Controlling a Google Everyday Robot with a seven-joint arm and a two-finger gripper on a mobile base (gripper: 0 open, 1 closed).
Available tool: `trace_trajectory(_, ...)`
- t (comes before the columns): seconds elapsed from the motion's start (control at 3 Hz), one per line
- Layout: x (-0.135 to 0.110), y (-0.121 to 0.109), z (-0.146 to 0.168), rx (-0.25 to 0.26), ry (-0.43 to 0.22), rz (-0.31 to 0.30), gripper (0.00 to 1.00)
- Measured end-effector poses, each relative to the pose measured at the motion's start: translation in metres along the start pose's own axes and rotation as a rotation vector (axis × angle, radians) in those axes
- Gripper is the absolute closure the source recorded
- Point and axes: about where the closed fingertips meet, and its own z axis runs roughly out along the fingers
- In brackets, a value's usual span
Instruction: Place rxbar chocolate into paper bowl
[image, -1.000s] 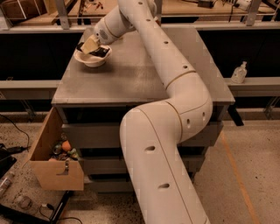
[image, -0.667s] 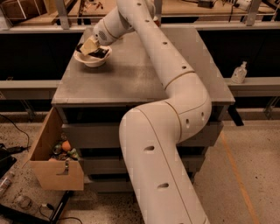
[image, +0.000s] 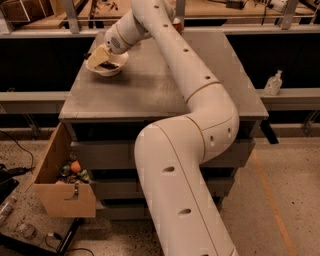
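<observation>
In the upper left of the frame, my gripper (image: 98, 56) hangs over the left side of the paper bowl (image: 120, 62), tilted down and to the left, its tip just above the rim. It is spread wide, but I cannot tell whether it touches anything. The rxbar chocolate (image: 107, 65) shows as a dark strip inside the bowl, right under the gripper's tip.

Behind the gripper the wrist slopes up and right to a bend at the top edge. From there the long white arm (image: 190, 70) runs down and right to a big elbow at centre right, then folds back toward the bottom centre.

The bowl sits near the far left corner of the grey table (image: 150, 92). A cardboard box (image: 62, 197) with small items stands at lower left, and a clear bottle (image: 273, 83) stands at the right.
</observation>
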Motion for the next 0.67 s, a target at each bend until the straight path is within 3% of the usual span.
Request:
trace_trajectory(0.33, 0.0009, 0.001, 0.0037, -0.004, 0.002, 0.001, 0.0)
trace_trajectory(0.67, 0.0009, 0.001, 0.0039, -0.005, 0.003, 0.001, 0.0)
